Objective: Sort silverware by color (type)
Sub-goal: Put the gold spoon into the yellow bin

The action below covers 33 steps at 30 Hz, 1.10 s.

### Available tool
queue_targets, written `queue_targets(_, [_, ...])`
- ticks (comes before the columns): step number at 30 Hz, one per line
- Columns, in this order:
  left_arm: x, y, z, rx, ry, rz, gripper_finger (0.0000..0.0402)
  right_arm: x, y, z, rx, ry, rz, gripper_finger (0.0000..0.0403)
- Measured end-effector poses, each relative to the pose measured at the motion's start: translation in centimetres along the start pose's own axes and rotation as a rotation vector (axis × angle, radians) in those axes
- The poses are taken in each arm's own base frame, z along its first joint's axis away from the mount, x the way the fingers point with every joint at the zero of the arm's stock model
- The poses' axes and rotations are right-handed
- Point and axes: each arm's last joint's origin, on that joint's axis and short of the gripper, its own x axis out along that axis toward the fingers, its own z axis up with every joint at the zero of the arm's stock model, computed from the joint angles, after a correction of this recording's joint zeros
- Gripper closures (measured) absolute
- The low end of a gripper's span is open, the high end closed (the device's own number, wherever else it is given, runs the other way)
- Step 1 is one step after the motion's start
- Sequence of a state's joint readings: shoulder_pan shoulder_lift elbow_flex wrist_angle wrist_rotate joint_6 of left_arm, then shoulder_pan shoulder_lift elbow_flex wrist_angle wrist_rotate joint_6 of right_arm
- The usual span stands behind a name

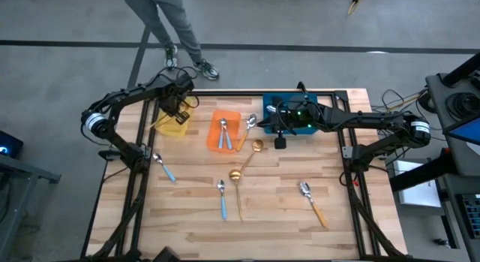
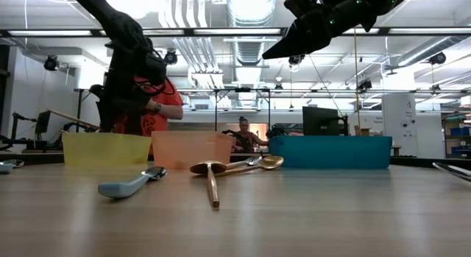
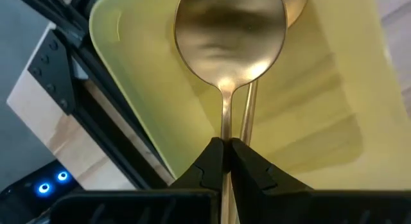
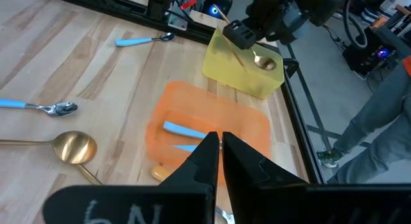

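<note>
Over the translucent yellow plastic bin (image 1: 174, 125), at the counter's far left corner, your left gripper (image 3: 226, 146) has its jaws pinching a thin gold spoon (image 3: 230, 41) by the handle; its long axis runs straight out from the jaws, bowl pointing away into the bin. Your right gripper (image 4: 219, 142) hangs above the blue plastic bin, jaws pressed together. The light wooden plank counter (image 1: 277, 206) carries scattered spoons.

- Wooden slatted surface (image 1: 187, 217) carries a yellow bin (image 1: 174, 125), orange bin (image 1: 223, 131) and blue bin (image 1: 300, 115) along the far edge.
- Loose on it: blue-handled spoons (image 1: 223, 200), gold spoons (image 1: 237, 188), two orange-handled spoons (image 1: 313, 203).
</note>
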<state>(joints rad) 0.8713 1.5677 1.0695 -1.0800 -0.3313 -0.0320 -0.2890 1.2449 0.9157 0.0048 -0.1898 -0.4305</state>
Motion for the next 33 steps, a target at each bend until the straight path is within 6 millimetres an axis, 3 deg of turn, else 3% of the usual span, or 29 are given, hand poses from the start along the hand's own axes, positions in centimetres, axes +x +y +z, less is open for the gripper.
queue_targets(33, [0.00, 0.09, 0.86, -0.013, -0.084, -0.002, 0.0401, 0.00, 0.01, -0.03, 0.001, 0.003, 0.001, 0.0390])
